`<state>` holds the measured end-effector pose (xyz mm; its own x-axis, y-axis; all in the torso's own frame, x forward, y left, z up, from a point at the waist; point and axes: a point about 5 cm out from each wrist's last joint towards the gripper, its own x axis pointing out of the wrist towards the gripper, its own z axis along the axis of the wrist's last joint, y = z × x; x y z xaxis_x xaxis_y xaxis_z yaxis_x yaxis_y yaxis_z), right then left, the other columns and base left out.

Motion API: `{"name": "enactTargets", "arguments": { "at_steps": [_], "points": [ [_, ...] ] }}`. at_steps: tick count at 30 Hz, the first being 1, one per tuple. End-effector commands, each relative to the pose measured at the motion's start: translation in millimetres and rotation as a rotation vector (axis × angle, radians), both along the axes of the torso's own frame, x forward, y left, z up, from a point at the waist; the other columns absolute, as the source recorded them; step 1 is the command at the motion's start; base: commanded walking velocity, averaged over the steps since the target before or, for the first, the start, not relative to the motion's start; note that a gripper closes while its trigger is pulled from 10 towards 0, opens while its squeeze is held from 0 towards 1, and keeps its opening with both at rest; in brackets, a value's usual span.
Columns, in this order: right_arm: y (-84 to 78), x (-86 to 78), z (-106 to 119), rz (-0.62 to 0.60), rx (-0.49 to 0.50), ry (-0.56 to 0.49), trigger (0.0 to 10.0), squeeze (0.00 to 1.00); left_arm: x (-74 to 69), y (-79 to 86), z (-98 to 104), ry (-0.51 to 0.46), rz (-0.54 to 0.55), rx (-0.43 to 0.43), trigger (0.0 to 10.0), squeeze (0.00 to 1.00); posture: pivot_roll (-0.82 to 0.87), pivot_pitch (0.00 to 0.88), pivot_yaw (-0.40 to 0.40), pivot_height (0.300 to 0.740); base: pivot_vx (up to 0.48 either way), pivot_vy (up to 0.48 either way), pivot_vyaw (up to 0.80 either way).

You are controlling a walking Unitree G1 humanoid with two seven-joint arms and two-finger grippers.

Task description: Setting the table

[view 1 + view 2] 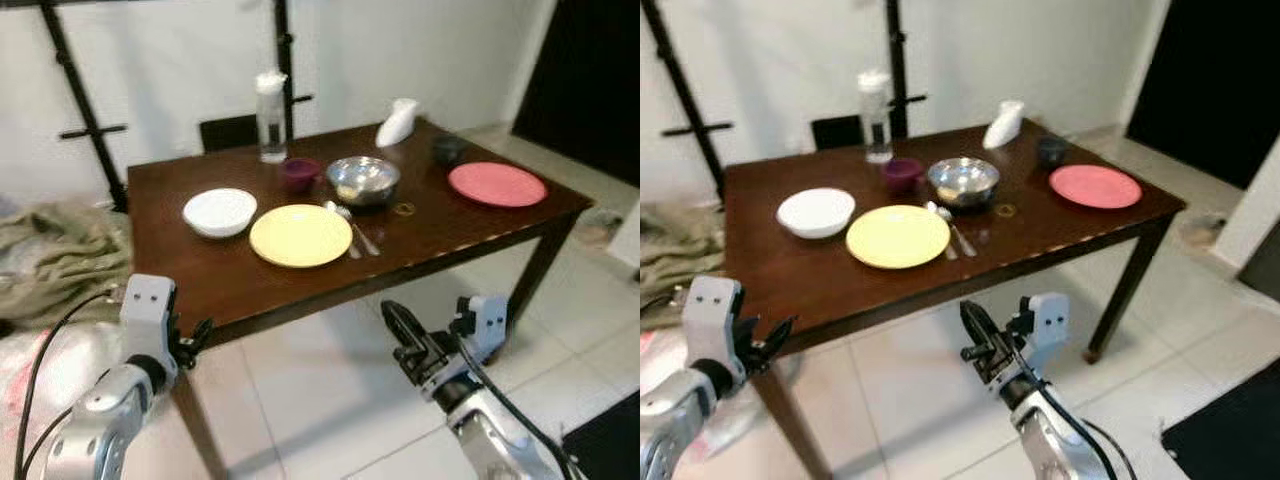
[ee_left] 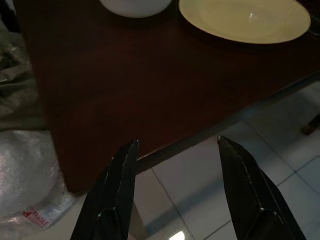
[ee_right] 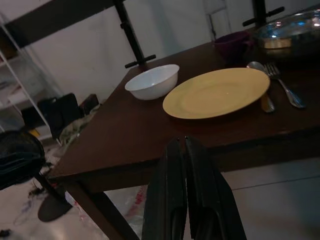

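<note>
Nearest, left fingers spread wide, holding nothing, right fingers pressed together, empty, both short of worktop near edge. Yellow plate centre, fork just right; white bowl left; red plate far right.

Counted on table: 2 plates – yellow plate, red plate; 2 bowls – white bowl, steel bowl; 2 cups – purple cup, dark cup; 1 bottle; 1 spoon; 1 fork.
</note>
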<state>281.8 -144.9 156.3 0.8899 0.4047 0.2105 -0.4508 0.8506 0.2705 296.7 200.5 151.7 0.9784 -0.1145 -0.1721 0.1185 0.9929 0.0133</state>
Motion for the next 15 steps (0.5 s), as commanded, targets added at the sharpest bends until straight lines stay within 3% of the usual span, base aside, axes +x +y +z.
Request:
{"name": "enactTargets", "arguments": {
  "at_steps": [1,12,15],
  "points": [
    [2.2,-0.3,-1.3,0.005,0.019,0.013,10.0,0.0,-0.9,5.4,1.8,0.001,0.03,0.05,10.0,0.0,0.09,0.004,0.058,0.74,0.0,0.0,0.79],
    [-3.9,3.4,0.9,-0.079,0.013,0.001,10.0,0.0,7.2,4.2,15.0,-0.066,0.05,0.061,10.0,0.0,0.08,0.0,0.074,0.74,0.0,0.0,0.76],
    [-9.6,6.6,5.4,-0.137,0.023,-0.016,10.0,0.0,10.8,2.6,18.8,-0.095,0.057,0.072,10.0,0.0,0.08,0.0,0.076,0.74,0.319,0.0,0.0]
  ]
}}
